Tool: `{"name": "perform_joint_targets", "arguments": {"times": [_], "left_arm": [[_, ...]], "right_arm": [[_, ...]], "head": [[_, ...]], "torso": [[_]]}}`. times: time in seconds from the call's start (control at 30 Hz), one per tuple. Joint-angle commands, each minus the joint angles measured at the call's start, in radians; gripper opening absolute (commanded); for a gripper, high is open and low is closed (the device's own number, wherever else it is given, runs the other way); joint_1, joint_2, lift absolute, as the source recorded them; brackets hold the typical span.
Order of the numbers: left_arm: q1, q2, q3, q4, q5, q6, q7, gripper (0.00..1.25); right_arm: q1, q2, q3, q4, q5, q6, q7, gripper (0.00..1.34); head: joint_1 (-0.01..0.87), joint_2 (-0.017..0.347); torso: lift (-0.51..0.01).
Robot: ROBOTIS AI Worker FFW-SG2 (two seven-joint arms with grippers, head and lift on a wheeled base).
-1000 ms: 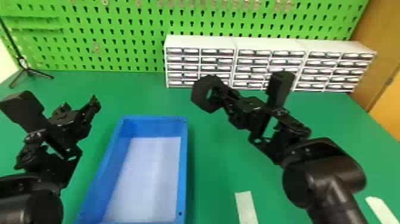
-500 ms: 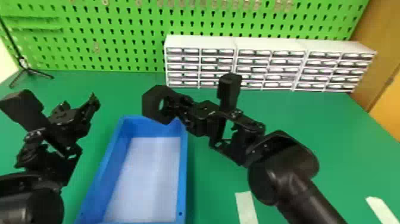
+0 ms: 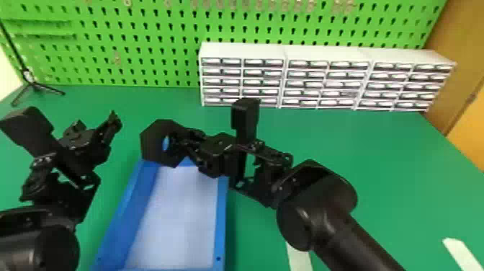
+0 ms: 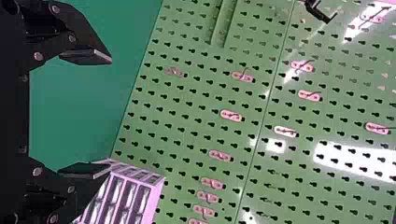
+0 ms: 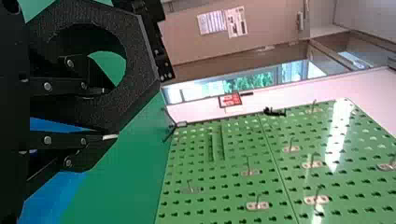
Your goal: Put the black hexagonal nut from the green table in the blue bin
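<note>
Head view, read as a clock face: between nine and ten o'clock, the robot's left claw [image 3: 97, 120] is spread wide with nothing in its grasp. The left wrist view shows its two flat black fingers [image 4: 86, 57] well apart. In the head view its dark parts blend together, so the tips are hard to make out. A gap of green desk [image 3: 124, 155] separates it from the black hexagonal nut [image 3: 153, 142], which is at nine o'clock, nearer the middle.

The nut is gripped by the right claw [image 3: 174, 142], closed on the wall of its ring. In the right wrist view, one finger [image 5: 70, 86] is inside the hole and the other lies along the outside.

Between seven and eight o'clock is the blue bin [image 3: 131, 212]. The nut and the right arm cover parts of its far edge, and the bottom of the view cuts off its near end. The nut overlaps that far edge; how high it is above it cannot be told.

The right arm enters from five o'clock. A broad stretch of desk shows to its right, bounded by white drawers [image 3: 324, 54] at two o'clock and a slanting edge toward three.
</note>
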Motion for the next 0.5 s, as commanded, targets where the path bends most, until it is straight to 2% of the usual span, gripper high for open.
{"name": "perform_joint_targets", "arguments": {"times": [0.0, 0.23, 0.47], "left_arm": [[-0.003, 0.0, -0.005, 0.003, 0.0, 0.0, 0.0, 0.81], [-0.003, 0.001, -0.005, 0.004, 0.001, -0.002, 0.0, 0.81], [-0.003, 0.001, -0.005, 0.004, 0.001, -0.002, 0.0, 0.81]], "right_arm": [[-0.026, 0.004, 0.038, 0.027, -0.018, 0.001, 0.01, 0.42], [-0.031, -0.001, 0.058, 0.034, -0.027, 0.002, 0.01, 0.47], [-0.018, -0.003, 0.045, 0.041, -0.027, 0.016, 0.01, 0.69]], "head": [[0.692, 0.008], [0.692, 0.008], [0.692, 0.008]], "torso": [[-0.097], [-0.097], [-0.097]]}}
